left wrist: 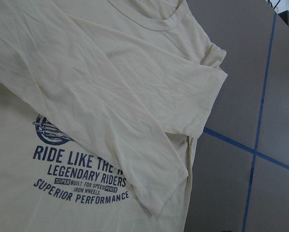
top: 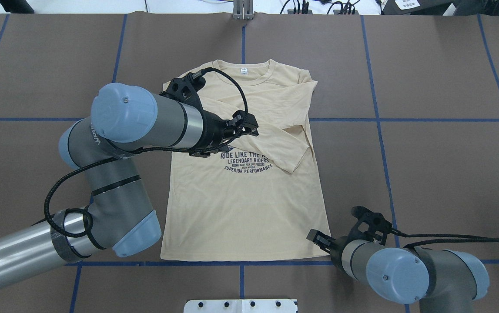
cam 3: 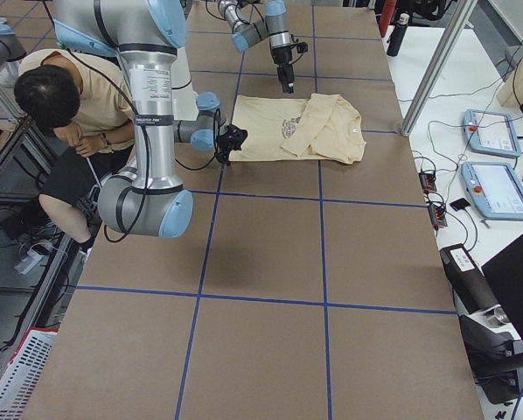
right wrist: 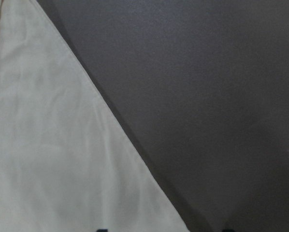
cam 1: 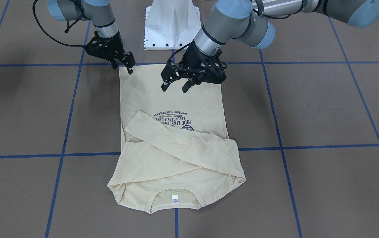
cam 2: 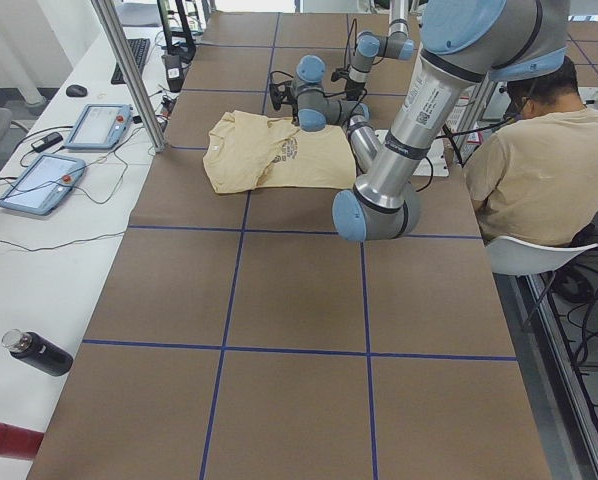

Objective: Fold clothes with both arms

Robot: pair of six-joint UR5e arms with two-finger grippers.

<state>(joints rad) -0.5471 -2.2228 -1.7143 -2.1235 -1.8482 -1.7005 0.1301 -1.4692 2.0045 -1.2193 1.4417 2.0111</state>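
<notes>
The cream-yellow shirt [cam 1: 172,109] lies flat on the table with the print up and both sleeves crossed over the chest. Its collar with the white tag [cam 1: 175,198] is on the side away from the robot. It also shows in the overhead view [top: 240,204]. My left gripper [cam 1: 175,88] is open and empty, and hovers over the lower body of the shirt near the print [top: 249,126]. My right gripper [cam 1: 122,67] is open at the hem corner [top: 319,238], with a finger on each side of it. The right wrist view shows the shirt's edge [right wrist: 48,145] on the bare table.
The white pedestal base [cam 1: 172,24] stands just behind the hem. A seated person [cam 2: 539,170] is next to the robot. A side table holds tablets [cam 2: 69,150] and bottles [cam 2: 39,352]. Blue tape lines cross the brown tabletop [cam 1: 308,109].
</notes>
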